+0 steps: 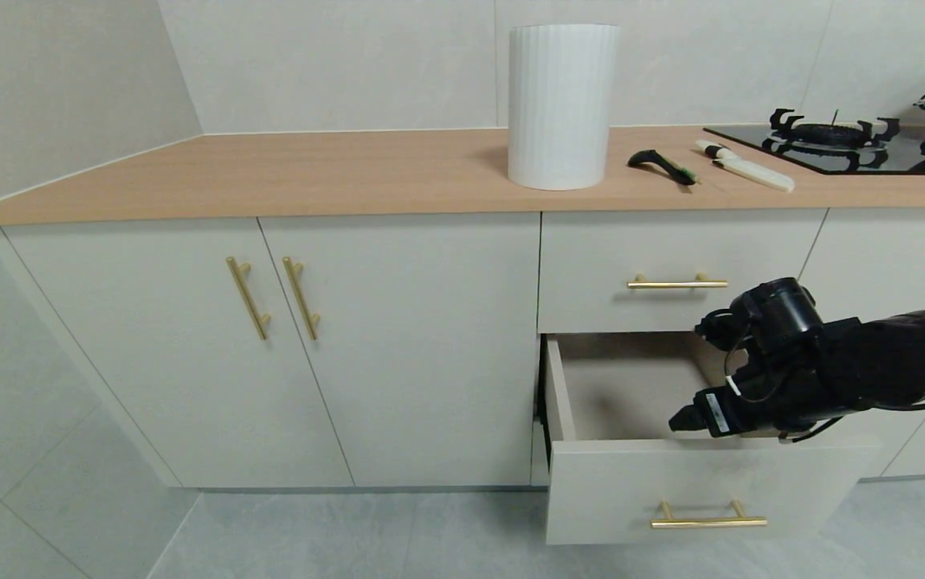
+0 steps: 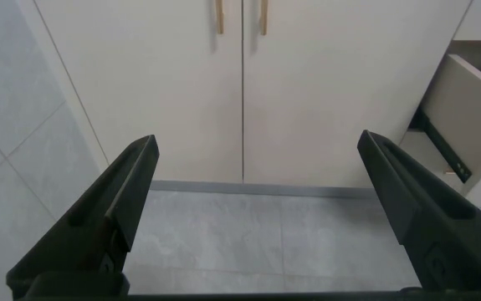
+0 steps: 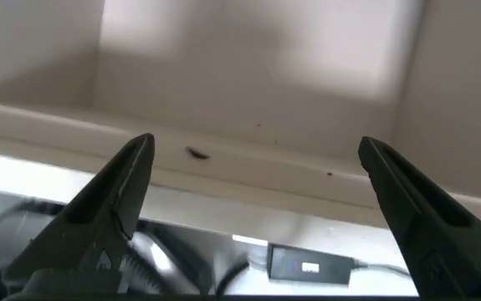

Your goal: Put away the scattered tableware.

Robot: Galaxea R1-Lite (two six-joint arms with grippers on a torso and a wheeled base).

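On the bench [image 1: 350, 173], a knife [image 1: 748, 169] is being left above the right pincer [image 1: 684, 420]. This pincer is being held wide open, empty.

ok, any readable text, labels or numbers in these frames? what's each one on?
Nothing reads in any view.
White sticker on the right gripper: print too small to read.
Pale label on a dark box among cables, in the right wrist view: blurred, unreadable.
White canister and open drawer: no print visible.
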